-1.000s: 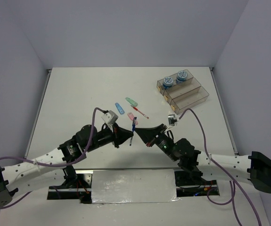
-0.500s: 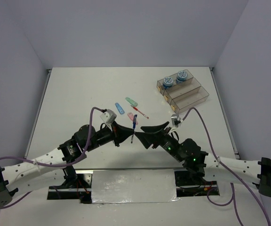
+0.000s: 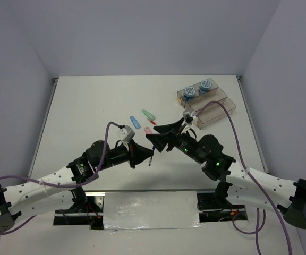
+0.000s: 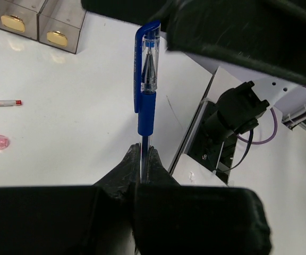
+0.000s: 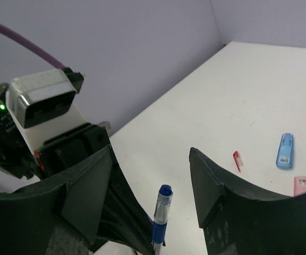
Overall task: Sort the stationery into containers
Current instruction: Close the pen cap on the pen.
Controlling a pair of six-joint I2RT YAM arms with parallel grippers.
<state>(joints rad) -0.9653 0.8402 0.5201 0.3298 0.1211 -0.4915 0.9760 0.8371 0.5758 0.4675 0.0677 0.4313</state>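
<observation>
Above the white surface (image 3: 89, 106), the left fingers (image 4: 122, 170) pinch the blue pen (image 4: 146, 79) around its middle, its capped end pointing between the spread right fingers (image 5: 219, 196).

We can't read any text, number or brand in these views. Blue pen (image 4: 146, 79) pinched in the left gripper (image 4: 141, 159): no legible print on the barrel. Tape rolls (image 3: 190, 92) well beyond the right gripper (image 5: 150, 159): patterned tops, too small for us to read.
</observation>
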